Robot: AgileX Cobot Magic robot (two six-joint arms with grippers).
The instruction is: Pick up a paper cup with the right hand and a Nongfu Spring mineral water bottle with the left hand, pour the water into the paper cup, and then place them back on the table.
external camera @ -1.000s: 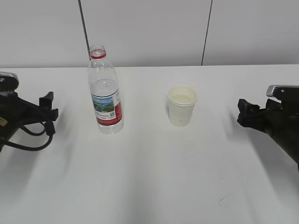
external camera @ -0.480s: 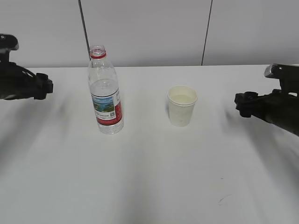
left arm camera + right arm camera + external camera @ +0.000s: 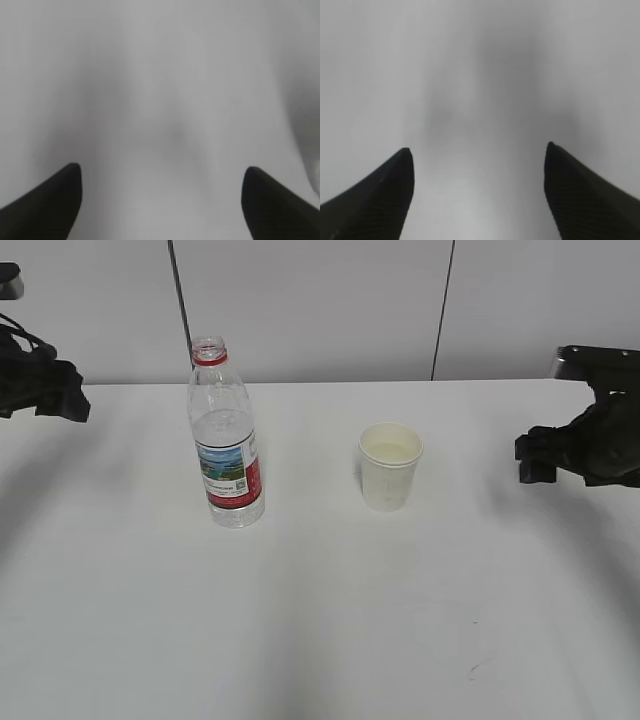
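Observation:
The Nongfu Spring bottle [image 3: 226, 436] stands upright and uncapped on the white table [image 3: 320, 620], left of centre, part full of clear water. The paper cup [image 3: 389, 466] stands upright to its right. My left gripper [image 3: 62, 403] hangs above the table at the far left, well apart from the bottle. In the left wrist view its fingers [image 3: 50, 200] are spread wide over bare table, the left gripper [image 3: 161, 172] empty. My right gripper [image 3: 530, 457] hovers at the far right, apart from the cup. The right gripper [image 3: 478, 150] is open and empty in its wrist view.
A pale panelled wall [image 3: 320, 300] with dark vertical seams runs behind the table's far edge. A small dark scuff mark [image 3: 478, 668] lies on the table at the front right.
Only the left gripper has risen further from the table surface. The left gripper moved up and out to the left; the right gripper drew slightly right. Bottle and cup have not moved.

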